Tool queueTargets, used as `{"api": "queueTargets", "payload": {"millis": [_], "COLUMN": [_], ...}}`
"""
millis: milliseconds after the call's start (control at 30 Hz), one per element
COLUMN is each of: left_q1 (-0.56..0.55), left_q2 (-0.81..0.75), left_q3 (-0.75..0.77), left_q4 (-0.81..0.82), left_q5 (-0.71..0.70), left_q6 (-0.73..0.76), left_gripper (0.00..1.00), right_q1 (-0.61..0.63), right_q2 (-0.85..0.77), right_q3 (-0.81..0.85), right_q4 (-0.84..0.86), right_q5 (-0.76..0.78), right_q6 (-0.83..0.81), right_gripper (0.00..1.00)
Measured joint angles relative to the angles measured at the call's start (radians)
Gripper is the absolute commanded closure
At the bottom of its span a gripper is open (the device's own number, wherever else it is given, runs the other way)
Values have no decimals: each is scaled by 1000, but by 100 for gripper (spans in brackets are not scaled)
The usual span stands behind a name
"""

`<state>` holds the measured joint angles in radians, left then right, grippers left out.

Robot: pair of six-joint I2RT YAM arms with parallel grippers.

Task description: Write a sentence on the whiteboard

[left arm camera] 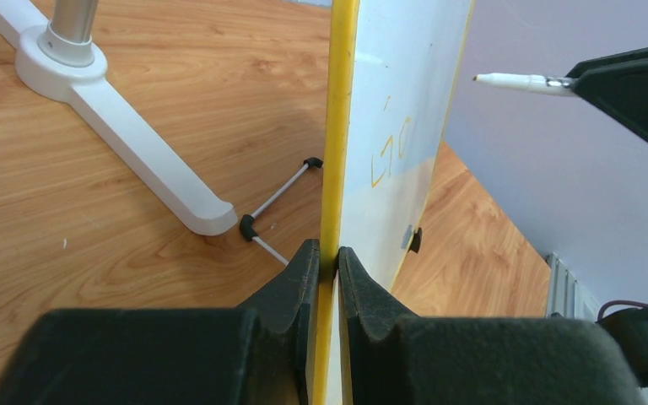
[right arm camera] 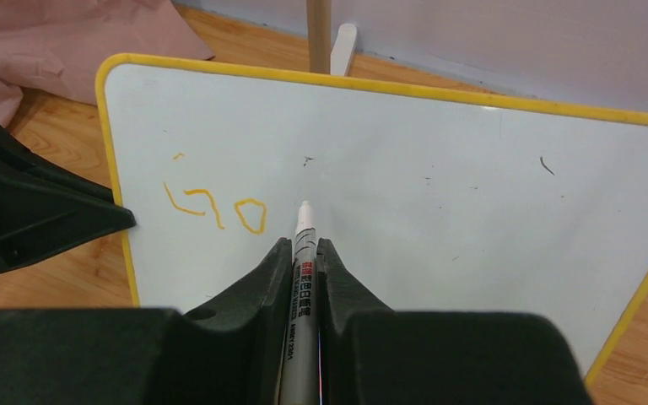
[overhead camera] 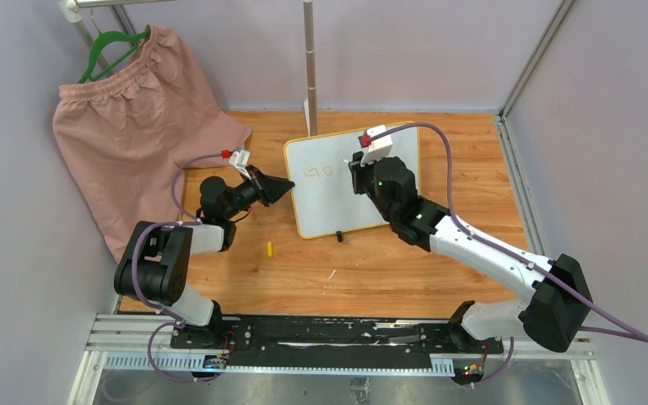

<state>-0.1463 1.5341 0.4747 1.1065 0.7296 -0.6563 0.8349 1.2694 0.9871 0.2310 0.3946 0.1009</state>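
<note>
Pinching the yellow-framed left edge of the whiteboard (overhead camera: 331, 207), the left gripper (left arm camera: 327, 253) has its jaws pressed together on the frame, one black finger on each face of the board; the board stands propped on the wooden table (overhead camera: 388, 270), leaning back, near the middle of the tabletop, with a small black clip foot (overhead camera: 338, 237) showing at its lower edge; the right gripper (right arm camera: 305, 246) reaches in from the other side, its jaws closed tight around a white marker (right arm camera: 304, 261) that points at the white surface; the marker's tip sits just right of the writing, and the frames do not settle whether it touches the board; of the sentence (right arm camera: 218, 211), only a few thin yellow-orange strokes show, near the board's upper left corner, reading roughly as an "L", a "7" and an "o"; a small yellow piece (overhead camera: 269, 249) lies on the table in front of the board, apart from it; behind the board rises a metal stand pole (overhead camera: 310, 59) on a white base; at far left a pink garment (overhead camera: 135, 126) hangs from a green hanger (overhead camera: 114, 46).
</note>
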Motion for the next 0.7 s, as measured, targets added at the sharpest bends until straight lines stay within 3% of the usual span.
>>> {"api": "queueTargets", "payload": {"millis": [700], "left_q1": [-1], "left_q2": [-5], "left_q3": [0], "left_q4": [-10], "left_q5": [0], "left_q6": [14], "left_gripper": [100], "right_q1": [-11], "right_q2": [116], "right_q3": [37], "right_q4": [-61], "right_q5": [-97], "right_q6": [-8], "right_gripper": [100]}}
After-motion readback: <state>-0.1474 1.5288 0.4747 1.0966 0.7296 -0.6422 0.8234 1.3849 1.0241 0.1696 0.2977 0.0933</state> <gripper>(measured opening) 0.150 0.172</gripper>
